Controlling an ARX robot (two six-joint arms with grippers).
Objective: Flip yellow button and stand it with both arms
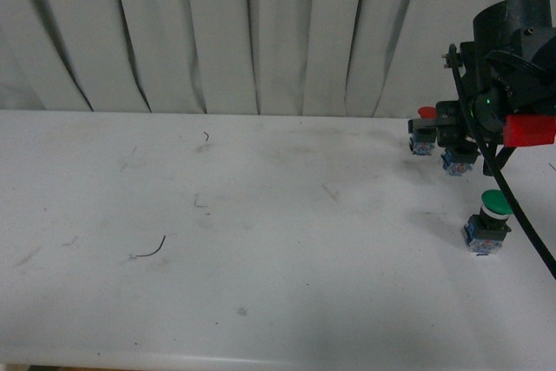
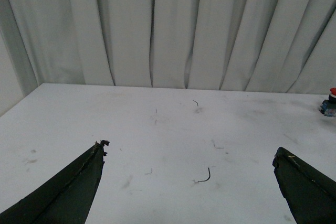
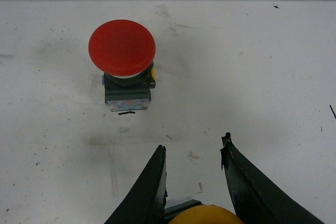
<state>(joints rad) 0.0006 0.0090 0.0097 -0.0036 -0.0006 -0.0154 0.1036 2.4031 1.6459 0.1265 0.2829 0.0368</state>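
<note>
The yellow button shows in the right wrist view as a round yellow cap with a dark collar, deep between the two black fingers. My right gripper is shut on it. In the front view the right arm stands at the far right, and the button's blue-grey contact block hangs under the gripper, just above the table. My left gripper is open and empty over bare white table; its two black fingers stand wide apart. The left arm does not show in the front view.
A red-capped button stands upright on the table just beyond my right gripper; it also shows in the front view and the left wrist view. A green-capped button stands nearer the front. A thin curved wire scrap lies left of centre. White curtain behind.
</note>
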